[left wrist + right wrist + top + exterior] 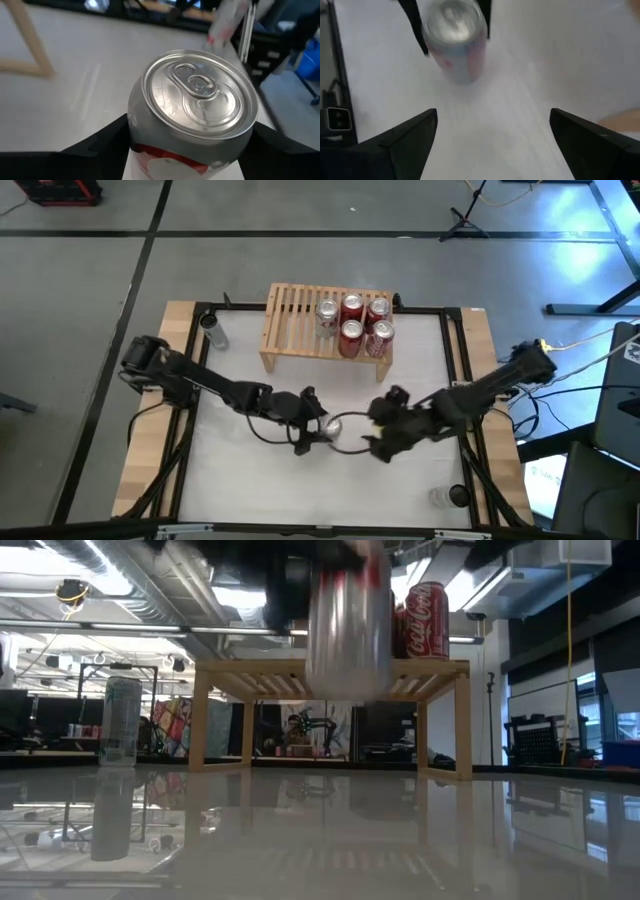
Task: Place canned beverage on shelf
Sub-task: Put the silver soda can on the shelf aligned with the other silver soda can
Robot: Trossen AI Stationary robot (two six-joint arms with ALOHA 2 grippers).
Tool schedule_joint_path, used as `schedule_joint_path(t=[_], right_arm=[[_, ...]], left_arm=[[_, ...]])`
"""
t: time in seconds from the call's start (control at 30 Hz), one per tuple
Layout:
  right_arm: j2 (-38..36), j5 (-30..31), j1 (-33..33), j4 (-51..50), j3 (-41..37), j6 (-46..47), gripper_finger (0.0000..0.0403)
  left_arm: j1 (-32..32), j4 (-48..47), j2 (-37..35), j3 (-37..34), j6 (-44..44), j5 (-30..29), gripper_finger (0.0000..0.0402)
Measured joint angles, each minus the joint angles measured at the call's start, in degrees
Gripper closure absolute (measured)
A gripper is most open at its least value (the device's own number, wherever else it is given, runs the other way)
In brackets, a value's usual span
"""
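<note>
A silver-and-red beverage can (334, 425) (195, 100) hangs above the table's middle, between the fingers of my left gripper (324, 431). In the low view the can (348, 630) shows blurred and well above the tabletop. My right gripper (371, 428) (492, 135) stands open just to the can's right, with nothing between its fingers. The light-wood shelf (300, 320) (250, 675) stands on its side legs at the table's far middle. Several cans (355, 325) stand on the right part of its slatted top. My left gripper pinches the can's side wall (140, 125) between its two fingers (100, 142), just below the top rim, one finger on each opposite side. The fingers come from the table's left, slanting a little downward. The can stays about upright, lid up, lifted clear of the table.
A tall silver can (212, 330) (121, 720) stands at the table's far left, beside the shelf. A small clear container (445, 497) sits near the front right corner. The left part of the shelf's top (290, 315) is bare slats.
</note>
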Motion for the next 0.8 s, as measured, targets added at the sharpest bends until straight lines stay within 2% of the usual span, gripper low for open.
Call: schedule_joint_path(t=[0.17, 0.27, 0.47, 0.73, 0.8], right_arm=[[-6.8, 7.5, 2.7, -6.0, 0.0, 3.1, 0.0027], [-9.5, 9.5, 3.0, -9.0, 0.0, 2.7, 0.0027], [-13.8, 12.6, 3.0, -15.5, 0.0, -2.3, 0.0027], [-20.3, 14.8, 3.0, -17.1, 0.0, -7.9, 0.0027], [-21.7, 15.9, 3.0, -17.7, 0.0, -8.0, 0.0027]], left_arm=[[1.9, -14.1, -7.1, 10.0, -1.3, -4.6, 0.0130], [4.2, -20.3, -10.1, 15.4, -1.3, -8.9, 0.0129], [10.8, -29.4, -11.3, 21.3, -1.3, -15.0, 0.0127], [19.1, -34.4, -9.8, 21.3, -1.3, -13.5, 0.0126], [20.7, -33.4, -8.9, 21.3, -1.3, -10.9, 0.0125]])
